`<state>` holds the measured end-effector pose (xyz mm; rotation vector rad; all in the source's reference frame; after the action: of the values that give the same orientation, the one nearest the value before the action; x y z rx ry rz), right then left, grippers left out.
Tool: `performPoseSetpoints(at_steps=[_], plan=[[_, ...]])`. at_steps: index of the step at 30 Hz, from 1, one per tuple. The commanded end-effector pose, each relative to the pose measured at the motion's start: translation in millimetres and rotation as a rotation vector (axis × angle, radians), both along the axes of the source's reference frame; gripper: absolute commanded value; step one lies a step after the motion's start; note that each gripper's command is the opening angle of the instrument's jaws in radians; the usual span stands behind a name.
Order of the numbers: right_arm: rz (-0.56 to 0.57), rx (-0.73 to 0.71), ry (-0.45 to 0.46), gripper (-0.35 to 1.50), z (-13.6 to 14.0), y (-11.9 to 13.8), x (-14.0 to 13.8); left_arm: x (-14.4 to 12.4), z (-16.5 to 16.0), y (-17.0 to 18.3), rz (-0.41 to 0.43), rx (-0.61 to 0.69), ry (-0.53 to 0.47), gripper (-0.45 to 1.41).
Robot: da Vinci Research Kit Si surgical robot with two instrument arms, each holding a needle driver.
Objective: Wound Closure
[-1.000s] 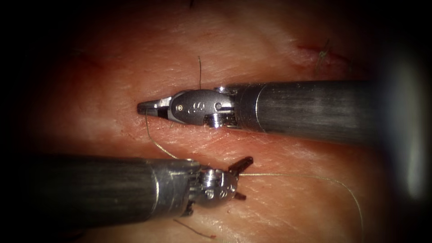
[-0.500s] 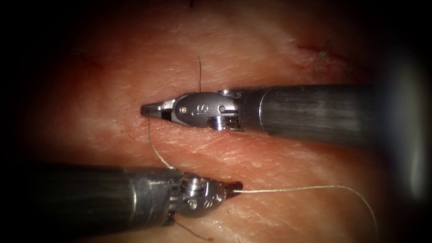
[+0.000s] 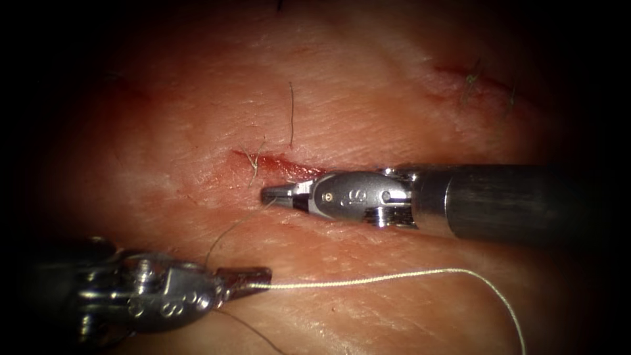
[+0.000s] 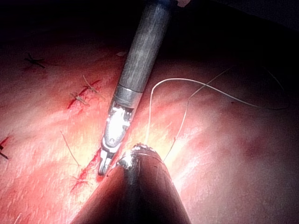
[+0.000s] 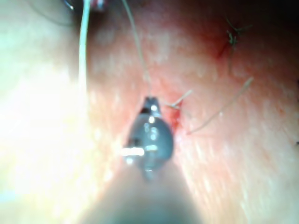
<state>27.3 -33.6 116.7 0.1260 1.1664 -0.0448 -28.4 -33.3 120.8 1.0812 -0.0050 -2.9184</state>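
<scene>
Pale thread is pinched in my left pincer below the cut; my right pincer, pressed together, pinches its other strand beside the cut. Tightening seems in hand; pulling needs steady, opposite tension.

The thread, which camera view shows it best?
The endoscope view: the thread runs pale from the left hand, shut on it. The left wrist view shows its loops over the tissue; the right wrist view, two blurred strands.

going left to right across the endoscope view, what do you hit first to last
left hand, shut on the thread → knot with cut ends at the cut → right hand, shut on a thread strand → old stitch on the tissue
</scene>
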Motion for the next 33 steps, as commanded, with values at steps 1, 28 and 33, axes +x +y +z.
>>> performPoseSetpoints(at_steps=[1,28,33], plan=[[-0.001,0.002,0.006,-0.35,0.1,-0.9,-0.1,0.0,0.6,-0.3,-0.004,-0.001,0.000,-0.45],[0.001,0.005,0.052,0.66,-3.2,-3.8,-3.3,3.6,-4.1,1.0,0.000,-0.100,-0.038,-0.45],[0.016,0.011,0.040,1.30,-4.9,-2.9,-5.7,3.5,-4.4,1.0,0.013,-0.107,-0.050,-0.45]])
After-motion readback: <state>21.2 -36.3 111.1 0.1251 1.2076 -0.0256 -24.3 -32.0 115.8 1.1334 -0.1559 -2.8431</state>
